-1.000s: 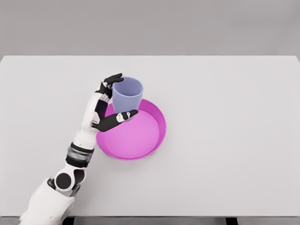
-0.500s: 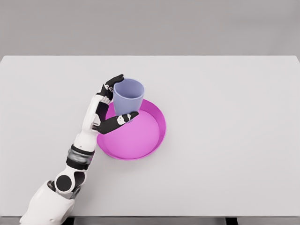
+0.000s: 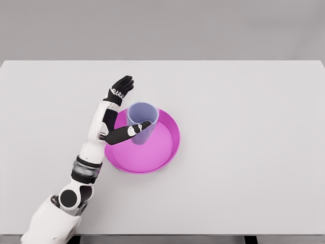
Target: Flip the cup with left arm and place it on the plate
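Observation:
A lavender cup (image 3: 142, 117) stands upright, mouth up, on the back left part of the magenta plate (image 3: 174, 138). My left hand (image 3: 131, 104) is open beside it on the left. Its fingers (image 3: 122, 86) are spread and lifted away behind the cup, apart from the wall. The thumb (image 3: 128, 132) stretches across the front of the cup, high on its wall; contact there is unclear. The left arm (image 3: 86, 168) comes up from the lower left. The right arm does not show.
The plate sits near the middle of a wide white table (image 3: 244, 152). Nothing else stands on the table.
The fingers let go and swung back away from the cup. The cup dropped from its raised position down onto the plate and now stands lower in the picture.

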Available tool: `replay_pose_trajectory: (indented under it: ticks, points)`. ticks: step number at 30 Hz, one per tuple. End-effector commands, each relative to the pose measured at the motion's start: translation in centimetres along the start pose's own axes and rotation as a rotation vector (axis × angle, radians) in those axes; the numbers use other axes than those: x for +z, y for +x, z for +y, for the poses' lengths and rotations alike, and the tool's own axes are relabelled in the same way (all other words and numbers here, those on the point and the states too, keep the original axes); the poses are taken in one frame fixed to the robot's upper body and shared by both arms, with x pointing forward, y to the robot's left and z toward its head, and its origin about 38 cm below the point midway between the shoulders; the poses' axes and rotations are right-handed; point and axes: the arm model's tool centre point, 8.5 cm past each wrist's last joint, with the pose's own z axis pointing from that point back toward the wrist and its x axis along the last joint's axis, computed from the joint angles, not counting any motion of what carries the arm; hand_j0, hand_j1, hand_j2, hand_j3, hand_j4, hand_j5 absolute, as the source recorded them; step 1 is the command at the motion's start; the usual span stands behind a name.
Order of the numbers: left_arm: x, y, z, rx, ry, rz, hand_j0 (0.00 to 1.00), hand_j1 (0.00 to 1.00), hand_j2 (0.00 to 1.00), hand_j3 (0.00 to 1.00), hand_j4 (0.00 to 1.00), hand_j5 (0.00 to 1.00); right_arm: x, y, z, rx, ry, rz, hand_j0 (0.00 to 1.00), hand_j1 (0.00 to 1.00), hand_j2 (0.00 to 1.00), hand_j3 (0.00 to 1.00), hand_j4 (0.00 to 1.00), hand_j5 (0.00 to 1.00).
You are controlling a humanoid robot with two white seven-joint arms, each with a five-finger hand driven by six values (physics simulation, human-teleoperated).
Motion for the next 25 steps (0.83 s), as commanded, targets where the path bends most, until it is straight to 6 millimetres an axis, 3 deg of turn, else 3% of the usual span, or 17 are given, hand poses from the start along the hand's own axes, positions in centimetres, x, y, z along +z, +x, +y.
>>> replay_pose_trajectory:
  ticks: [1, 6, 11, 14, 15, 17, 20, 23, 25]
  points:
    - [-0.1, 0.2, 0.0, 0.002, 0.000, -0.007, 0.97, 0.97, 0.97, 0.97, 0.97, 0.97, 0.0, 0.0, 0.0, 0.000, 0.000, 0.000, 1.00, 1.00, 1.00, 1.00, 1.00, 1.00]
    - [0.1, 1.2, 0.8, 0.023, 0.008, -0.020, 0.97, 0.97, 0.97, 0.97, 0.97, 0.97, 0.0, 0.0, 0.0, 0.000, 0.000, 0.000, 1.00, 1.00, 1.00, 1.00, 1.00, 1.00]
    - [0.5, 5.2, 7.7, 0.036, -0.002, -0.010, 0.98, 0.98, 0.98, 0.98, 0.98, 0.98, 0.0, 0.0, 0.0, 0.000, 0.000, 0.000, 1.00, 1.00, 1.00, 1.00, 1.00, 1.00]
    - [1.1, 5.9, 9.8, -0.043, -0.047, 0.023, 1.00, 1.00, 1.00, 1.00, 1.00, 1.00, 0.0, 0.0, 0.0, 0.000, 0.000, 0.000, 1.00, 1.00, 1.00, 1.00, 1.00, 1.00]
    - [1.5, 6.5, 11.0, -0.127, -0.120, 0.053, 1.00, 1.00, 1.00, 1.00, 1.00, 1.00, 0.0, 0.0, 0.0, 0.000, 0.000, 0.000, 1.00, 1.00, 1.00, 1.00, 1.00, 1.00]
    - [1.8, 8.0, 13.5, -0.411, -0.435, 0.125, 1.00, 1.00, 1.00, 1.00, 1.00, 1.00, 0.0, 0.0, 0.0, 0.000, 0.000, 0.000, 1.00, 1.00, 1.00, 1.00, 1.00, 1.00]
    - [1.7, 9.6, 16.3, -0.570, -0.878, 0.267, 1.00, 1.00, 1.00, 1.00, 1.00, 1.00, 0.0, 0.0, 0.0, 0.000, 0.000, 0.000, 1.00, 1.00, 1.00, 1.00, 1.00, 1.00]
    - [2.5, 8.3, 19.6, -0.592, -0.837, 0.363, 1.00, 1.00, 1.00, 1.00, 1.00, 1.00, 0.0, 0.0, 0.0, 0.000, 0.000, 0.000, 1.00, 1.00, 1.00, 1.00, 1.00, 1.00]
    - [2.6, 8.2, 20.0, -0.595, -0.827, 0.373, 1.00, 1.00, 1.00, 1.00, 1.00, 1.00, 0.0, 0.0, 0.0, 0.000, 0.000, 0.000, 1.00, 1.00, 1.00, 1.00, 1.00, 1.00]
